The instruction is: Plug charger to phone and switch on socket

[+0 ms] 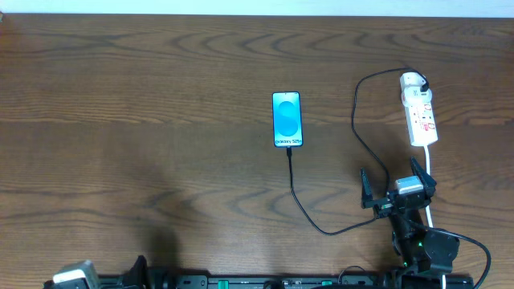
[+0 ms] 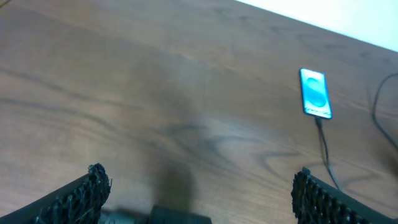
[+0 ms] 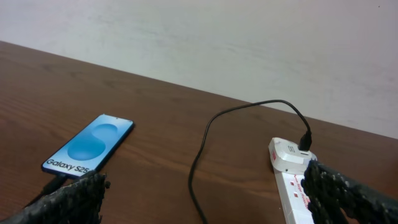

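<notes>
The right arm is held low near the front edge of the table (image 1: 161,96). The right gripper (image 1: 392,175) is spread wide and empty, just short of the socket (image 1: 421,112). The left gripper (image 2: 200,173) is seen at the front left, jaws apart, nothing held. The phone (image 1: 287,119) is laid flat mid-table, screen up. Its near edge is met by the charger (image 1: 309,213), which is run to the socket's far end.

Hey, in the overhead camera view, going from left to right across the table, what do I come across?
left gripper → phone → socket. The charger runs from the phone across to the socket, and the right gripper overlaps the socket's span, so both are left out.
</notes>
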Action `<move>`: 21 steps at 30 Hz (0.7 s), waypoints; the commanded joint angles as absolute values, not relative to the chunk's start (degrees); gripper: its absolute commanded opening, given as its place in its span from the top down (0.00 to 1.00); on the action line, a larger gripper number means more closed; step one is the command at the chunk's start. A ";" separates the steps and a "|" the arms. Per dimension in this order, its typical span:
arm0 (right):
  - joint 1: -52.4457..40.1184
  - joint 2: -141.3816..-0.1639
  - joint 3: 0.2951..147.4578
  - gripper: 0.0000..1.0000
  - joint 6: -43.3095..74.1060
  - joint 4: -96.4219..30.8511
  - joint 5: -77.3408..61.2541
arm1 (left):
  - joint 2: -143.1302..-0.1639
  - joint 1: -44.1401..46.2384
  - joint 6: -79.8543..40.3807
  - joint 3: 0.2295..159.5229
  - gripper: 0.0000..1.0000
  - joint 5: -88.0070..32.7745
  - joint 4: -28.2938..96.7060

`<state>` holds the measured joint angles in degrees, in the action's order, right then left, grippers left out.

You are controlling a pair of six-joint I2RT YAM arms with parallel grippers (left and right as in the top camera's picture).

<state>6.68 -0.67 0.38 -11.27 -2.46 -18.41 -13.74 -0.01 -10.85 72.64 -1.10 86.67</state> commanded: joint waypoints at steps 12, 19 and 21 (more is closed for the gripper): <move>6.07 -0.30 0.30 0.01 -11.84 -2.79 -18.33 | -6.70 -1.69 -10.28 55.72 0.05 -0.82 65.54; 6.07 -0.32 0.30 0.01 -11.84 -2.79 -18.33 | -0.05 -2.26 -10.09 42.74 0.05 -0.80 54.22; 6.07 -0.32 0.30 0.01 -11.84 -2.79 -18.33 | -0.54 -2.42 -10.11 40.77 0.05 -1.06 52.45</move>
<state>6.68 -0.67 0.38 -11.27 -2.48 -18.41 -0.93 -1.96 -10.48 43.20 -1.13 54.28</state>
